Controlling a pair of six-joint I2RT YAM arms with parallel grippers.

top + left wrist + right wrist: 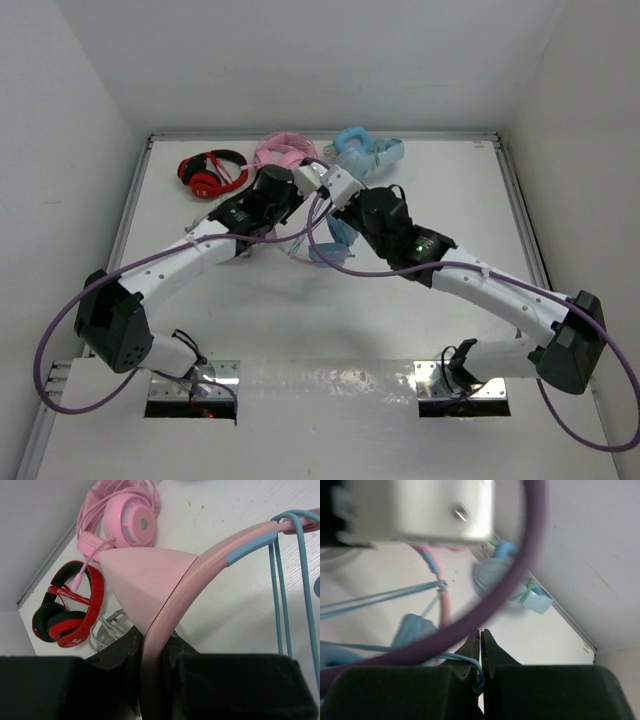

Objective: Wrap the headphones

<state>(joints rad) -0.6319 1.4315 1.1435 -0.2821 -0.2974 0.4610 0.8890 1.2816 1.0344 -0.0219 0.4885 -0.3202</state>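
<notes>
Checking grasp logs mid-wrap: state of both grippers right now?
Left gripper: shut on the pink headband of the headphones.
Right gripper: shut on the teal cable.

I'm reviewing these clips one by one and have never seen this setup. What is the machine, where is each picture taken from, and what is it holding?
Two white robot arms are bolted at the near edge of a table. The overhead picture looks down from above and behind them. The other two come from cameras on each wrist.

The left tool is shut on the pink headband of the headphones, which has a pointed pink ear. The right tool pinches the thin teal cable, already looped over the headband.

At the far edge lie a red pair, an all-pink pair and a light blue pair. The thick purple cords are the robot's own wiring.
</notes>
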